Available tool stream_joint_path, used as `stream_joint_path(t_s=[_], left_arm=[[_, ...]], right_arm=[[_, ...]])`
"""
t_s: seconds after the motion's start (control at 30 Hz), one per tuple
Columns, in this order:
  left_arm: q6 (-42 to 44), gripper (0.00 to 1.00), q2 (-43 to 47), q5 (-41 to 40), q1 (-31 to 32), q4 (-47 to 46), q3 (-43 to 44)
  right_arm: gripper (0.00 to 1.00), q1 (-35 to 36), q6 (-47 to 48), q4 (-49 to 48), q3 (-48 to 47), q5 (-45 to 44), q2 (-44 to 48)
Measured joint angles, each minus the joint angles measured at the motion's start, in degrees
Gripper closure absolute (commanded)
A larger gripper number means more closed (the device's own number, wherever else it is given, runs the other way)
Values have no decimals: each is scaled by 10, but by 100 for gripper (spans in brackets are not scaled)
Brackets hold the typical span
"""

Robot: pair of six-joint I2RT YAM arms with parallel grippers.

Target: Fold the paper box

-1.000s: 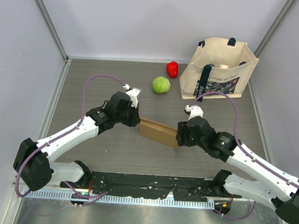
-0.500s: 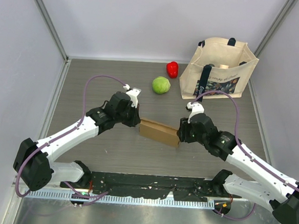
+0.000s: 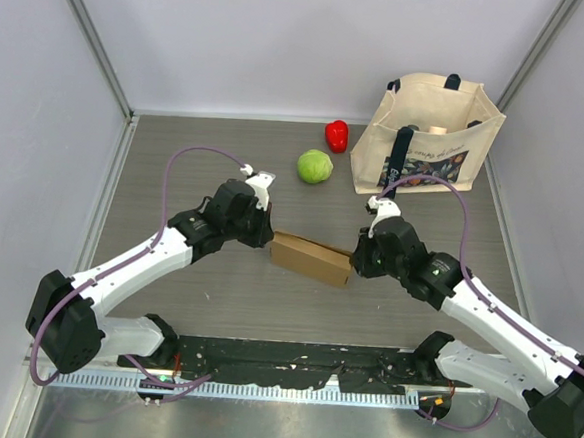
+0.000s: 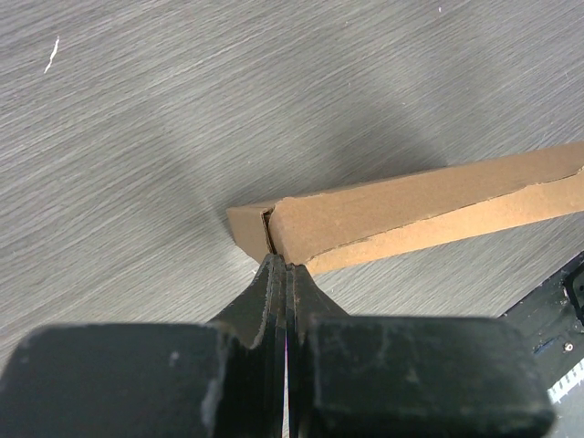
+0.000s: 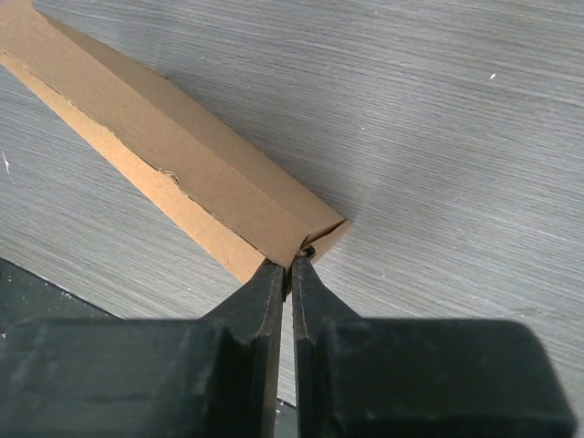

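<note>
Grey wood-grain counter carries the paper box, lying low at the middle between the arms. Clenched tight, the left fingers and the right fingers pinch its opposite end corners. Even, matched pressure would likely seat the creases without tearing. Farther back the tote bag stands open, with something tan and unclear inside.

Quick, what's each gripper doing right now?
Left gripper: closed, pinching one end of the box.
Right gripper: closed, pinching the other end.
</note>
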State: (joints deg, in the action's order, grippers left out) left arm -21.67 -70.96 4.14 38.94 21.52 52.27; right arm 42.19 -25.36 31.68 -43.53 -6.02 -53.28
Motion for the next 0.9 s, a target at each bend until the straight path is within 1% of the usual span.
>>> stream_joint_path(t_s=[0.07,0.17,0.2,0.37,0.4,0.5,0.67,0.8,0.9], left_arm=[[1,100,0,-1,0,0,0],[2,100,0,-2,0,0,0],[3,100,0,-3,0,0,0],[8,100,0,-5,-1,0,0],[8,100,0,-5,0,0,0],[8,100,0,-2,0,0,0],[8,100,0,0,0,0,0],[8,100,0,0,0,-1,0],[8,100,0,1,0,-1,0]], right_arm=[[93,-1,-9,8,-8,2,-8],[92,-5,-23,32,-31,4,-27],[87,-7,-27,39,-39,7,-32],[76,-14,-52,64,-66,17,-52],[72,-14,-56,68,-69,18,-55],[65,-14,-62,77,-74,19,-59],[64,-14,-62,93,-89,14,-61],[70,-14,-60,102,-102,10,-61],[73,-14,-56,103,-104,8,-61]])
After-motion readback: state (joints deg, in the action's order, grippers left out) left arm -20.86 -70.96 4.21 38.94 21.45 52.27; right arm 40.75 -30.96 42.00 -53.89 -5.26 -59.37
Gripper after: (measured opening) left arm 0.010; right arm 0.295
